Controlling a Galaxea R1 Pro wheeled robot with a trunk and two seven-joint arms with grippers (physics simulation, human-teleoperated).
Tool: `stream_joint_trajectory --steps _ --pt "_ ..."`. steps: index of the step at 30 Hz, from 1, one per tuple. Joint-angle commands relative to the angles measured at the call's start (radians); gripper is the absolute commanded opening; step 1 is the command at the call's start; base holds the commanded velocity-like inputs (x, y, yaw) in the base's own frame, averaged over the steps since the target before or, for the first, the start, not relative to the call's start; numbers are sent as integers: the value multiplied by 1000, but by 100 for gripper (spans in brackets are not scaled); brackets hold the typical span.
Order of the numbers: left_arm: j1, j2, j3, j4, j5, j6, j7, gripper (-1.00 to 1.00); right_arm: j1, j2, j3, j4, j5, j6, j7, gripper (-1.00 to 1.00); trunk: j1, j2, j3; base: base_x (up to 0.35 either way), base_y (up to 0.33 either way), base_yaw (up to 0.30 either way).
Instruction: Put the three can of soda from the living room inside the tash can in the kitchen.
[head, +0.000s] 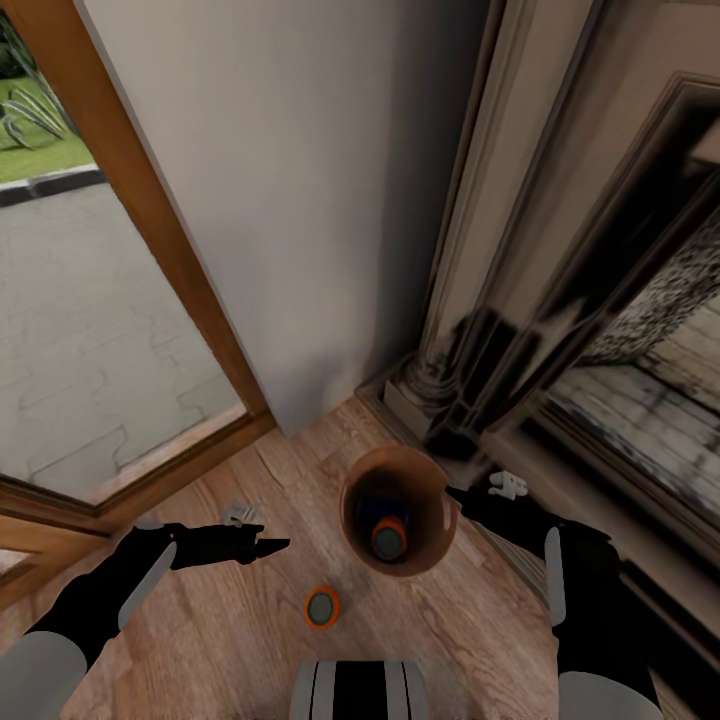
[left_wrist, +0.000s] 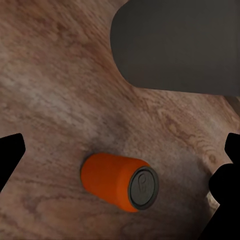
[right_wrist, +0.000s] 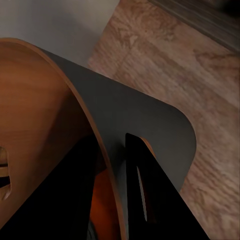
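Note:
The grey trash can (head: 440, 535) with its brown wood-toned inside stands on the wood floor by the wall corner. An orange soda can (head: 389, 540) lies inside it, with a dark blue shape beside it in the shadow. A second orange can (head: 322, 606) stands on the floor just in front of the bin, and it also shows as the orange can (left_wrist: 117, 180) in the left wrist view. My left gripper (head: 265, 547) hovers open above the floor, left of the bin. My right gripper (right_wrist: 117, 165) is shut on the trash can's rim (right_wrist: 95, 135), one finger inside and one outside.
A wood-framed glass door (head: 190, 300) fills the left, with a white wall (head: 300, 200) behind the bin. The dark fireplace surround (head: 520, 330) and its hearth run along the right. My own base (head: 360, 690) sits at the bottom edge.

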Motion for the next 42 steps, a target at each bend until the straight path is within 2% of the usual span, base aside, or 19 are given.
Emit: stream_joint_trajectory --steps 1,8,21,42 --pt "0 0 0 0 -1 -1 0 100 0 0 1 -1 -28 13 2 -100 0 0 -2 0 0 0" --pt "0 -1 0 0 -1 -1 0 100 0 0 1 -18 -28 19 9 -100 0 0 -11 0 0 0" --pt "0 -1 0 0 -3 -2 0 100 0 0 0 -21 -27 15 12 -100 0 0 -13 0 0 0" --pt "0 -1 0 0 -3 -2 0 100 0 0 -2 -21 -28 17 12 -100 0 0 -46 0 0 0"
